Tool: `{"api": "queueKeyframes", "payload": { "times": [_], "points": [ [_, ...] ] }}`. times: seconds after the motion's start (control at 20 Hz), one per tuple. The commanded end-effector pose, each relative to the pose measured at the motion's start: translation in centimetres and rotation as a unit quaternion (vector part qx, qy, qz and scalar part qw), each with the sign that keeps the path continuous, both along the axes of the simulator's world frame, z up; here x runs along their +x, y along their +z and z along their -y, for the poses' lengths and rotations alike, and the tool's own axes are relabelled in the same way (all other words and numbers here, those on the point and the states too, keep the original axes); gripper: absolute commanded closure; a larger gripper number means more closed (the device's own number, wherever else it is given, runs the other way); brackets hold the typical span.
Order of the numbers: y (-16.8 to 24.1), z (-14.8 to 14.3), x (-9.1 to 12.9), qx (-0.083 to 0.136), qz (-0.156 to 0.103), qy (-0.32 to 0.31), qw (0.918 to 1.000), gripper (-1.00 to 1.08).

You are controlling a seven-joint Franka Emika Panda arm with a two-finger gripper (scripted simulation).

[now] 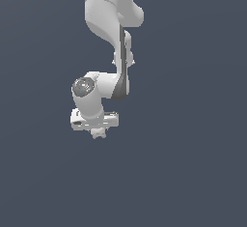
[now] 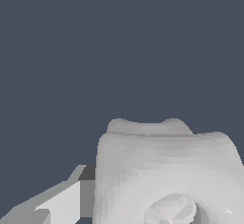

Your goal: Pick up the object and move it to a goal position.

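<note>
The object [image 1: 99, 133] is a tiny off-white block sitting at the tips of my gripper [image 1: 98, 129], below the white hand in the exterior view. In the wrist view the object [image 2: 162, 166] fills the near field, lumpy and roughly cube-shaped, with a round ring-like mark [image 2: 171, 208] on its face. One grey finger [image 2: 62, 204] presses against its side; the other finger is hidden behind it. The gripper is shut on the object. No goal marker shows in either view.
The white arm [image 1: 108, 23] reaches down from the top of the exterior view. Around it there is only a plain dark blue-grey background, with no edges or other objects visible.
</note>
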State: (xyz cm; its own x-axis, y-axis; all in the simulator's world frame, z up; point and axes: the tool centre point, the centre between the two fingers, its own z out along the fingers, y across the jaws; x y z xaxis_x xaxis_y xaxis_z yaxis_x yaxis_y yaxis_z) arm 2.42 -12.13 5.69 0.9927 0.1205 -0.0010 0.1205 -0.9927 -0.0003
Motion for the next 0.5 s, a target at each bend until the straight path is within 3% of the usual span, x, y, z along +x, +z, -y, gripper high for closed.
{"api": "queueKeyframes", "payload": {
  "times": [0.0,0.45],
  "points": [
    [1.0,-0.1,-0.6,0.0,0.0,0.0,1.0,1.08],
    [6.6,-0.8,-3.8,0.0,0.0,0.0,1.0,1.08]
  ]
}}
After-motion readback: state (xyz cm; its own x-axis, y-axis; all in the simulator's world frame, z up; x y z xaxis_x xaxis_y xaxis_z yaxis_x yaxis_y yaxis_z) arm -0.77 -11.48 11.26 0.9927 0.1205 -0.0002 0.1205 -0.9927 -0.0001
